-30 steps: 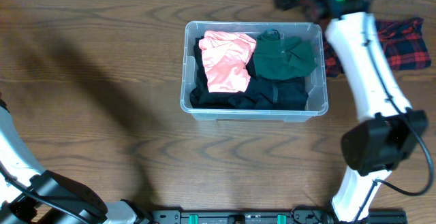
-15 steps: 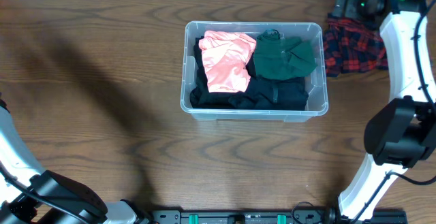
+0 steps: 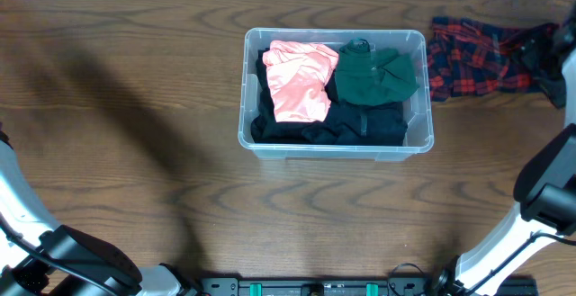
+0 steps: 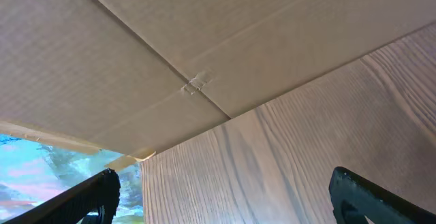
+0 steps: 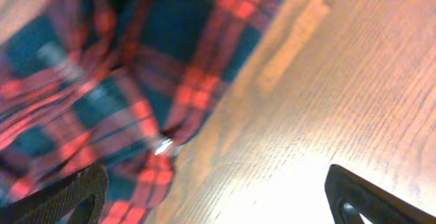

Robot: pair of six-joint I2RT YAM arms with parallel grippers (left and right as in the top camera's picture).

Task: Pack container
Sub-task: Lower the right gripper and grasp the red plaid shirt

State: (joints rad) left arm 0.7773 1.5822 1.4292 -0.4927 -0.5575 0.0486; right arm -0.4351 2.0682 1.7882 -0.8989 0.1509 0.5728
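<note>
The clear plastic container (image 3: pixel 248 137) stands mid-table in the overhead view. It holds a pink garment (image 3: pixel 300 80), a dark green garment (image 3: pixel 373 73) and black clothes (image 3: pixel 360 125). A red and dark blue plaid cloth (image 3: pixel 472 58) lies flat on the table to its right, and fills the upper left of the right wrist view (image 5: pixel 116 81). My right gripper (image 5: pixel 218 190) is open and empty, low over the plaid cloth's edge and bare table. In the overhead view it is a dark shape (image 3: pixel 546 55) at the cloth's right end. My left gripper (image 4: pixel 225 190) is open and empty, out of the overhead view.
The left wrist view shows wooden table top (image 4: pixel 306 149) and a brown cardboard wall (image 4: pixel 170 47) beside it. The left arm's white link (image 3: pixel 18 206) and base are at the lower left. The right arm's base (image 3: pixel 549 197) is at the lower right edge.
My right arm has swung from behind the container's back right corner out to the right edge. The plaid cloth, partly covered before, is still partly covered at its right end.
</note>
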